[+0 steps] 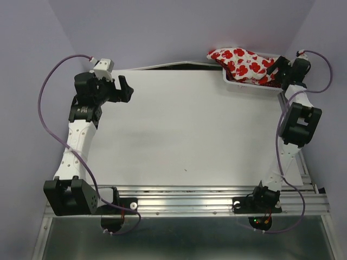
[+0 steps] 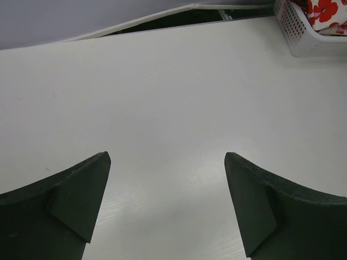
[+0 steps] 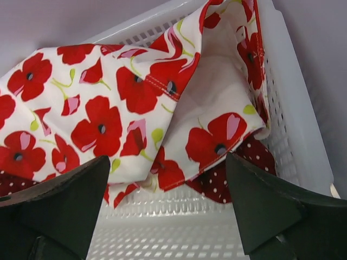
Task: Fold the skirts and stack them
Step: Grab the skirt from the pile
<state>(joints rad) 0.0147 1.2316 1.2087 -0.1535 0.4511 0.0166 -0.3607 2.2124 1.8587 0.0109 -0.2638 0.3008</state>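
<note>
The poppy skirt (image 3: 97,108) lies crumpled over the dotted skirt (image 3: 217,181) in the basket (image 3: 293,108), so the right gripper (image 3: 168,158) hovers open above it, likely to grab, while the left gripper (image 2: 167,156) hangs open over the counter (image 2: 162,81).

**Matt cloth, pierced plastic, brushed metal**

The counter (image 1: 184,124) is a smooth white board with a dull satin finish; the left wrist view shows a faint grain in it. At its far right corner the basket (image 3: 295,114) is white moulded plastic, pierced in a lattice, with a slight sheen. In it the poppy skirt (image 3: 103,114) is soft woven cloth, matt, with a stitched hem. The dotted skirt (image 3: 219,181) showing under it is matt dark red cloth. The fingers (image 2: 65,206) of the left gripper (image 2: 166,160) and of the right gripper (image 3: 168,160) look like matt black plastic, lightly rough. Along the near edge run rails (image 1: 184,197) of bare brushed metal. The cables (image 1: 39,97) have a smooth purple sheath.
</note>
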